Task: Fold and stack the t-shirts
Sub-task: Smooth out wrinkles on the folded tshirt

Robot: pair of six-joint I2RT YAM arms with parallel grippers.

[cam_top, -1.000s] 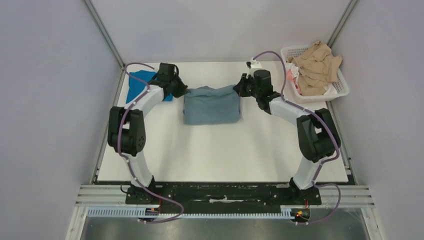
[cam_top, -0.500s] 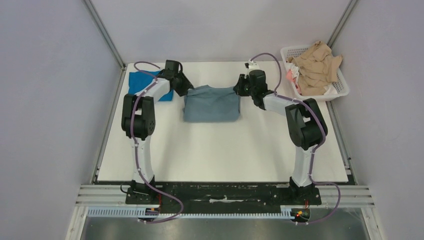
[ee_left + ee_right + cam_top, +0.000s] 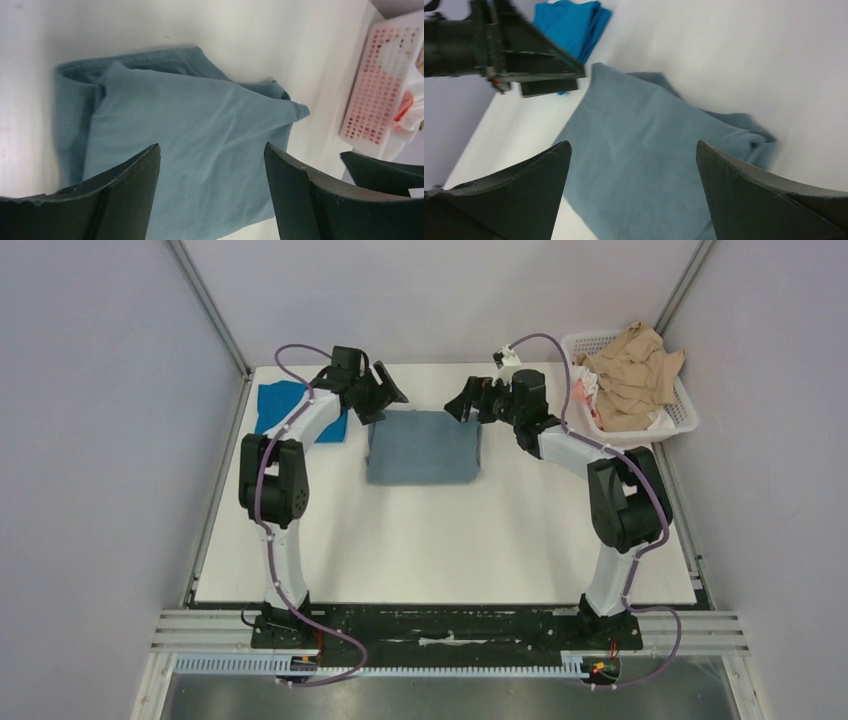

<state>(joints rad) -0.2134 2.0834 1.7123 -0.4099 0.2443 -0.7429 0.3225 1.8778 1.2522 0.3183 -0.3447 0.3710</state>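
The slate grey-blue t-shirt (image 3: 424, 447) lies folded into a rectangle at the back middle of the white table (image 3: 450, 540). My left gripper (image 3: 386, 400) hovers open over its far left corner, and my right gripper (image 3: 458, 405) hovers open over its far right corner. Neither holds anything. In the left wrist view the folded t-shirt (image 3: 190, 130) fills the space below the open left gripper (image 3: 211, 146). The right wrist view shows it (image 3: 649, 150) under the open right gripper (image 3: 633, 142). The cobalt blue t-shirt (image 3: 275, 405) lies folded at the back left, partly behind the left arm.
A white lattice basket (image 3: 680, 410) at the back right corner holds beige cloth (image 3: 630, 370) and other garments. Grey walls close in the table on the left, right and back.
Both grippers have opened and let go of the slate t-shirt's far corners, then lifted slightly. The raised far edge has dropped, so the shirt lies flat.
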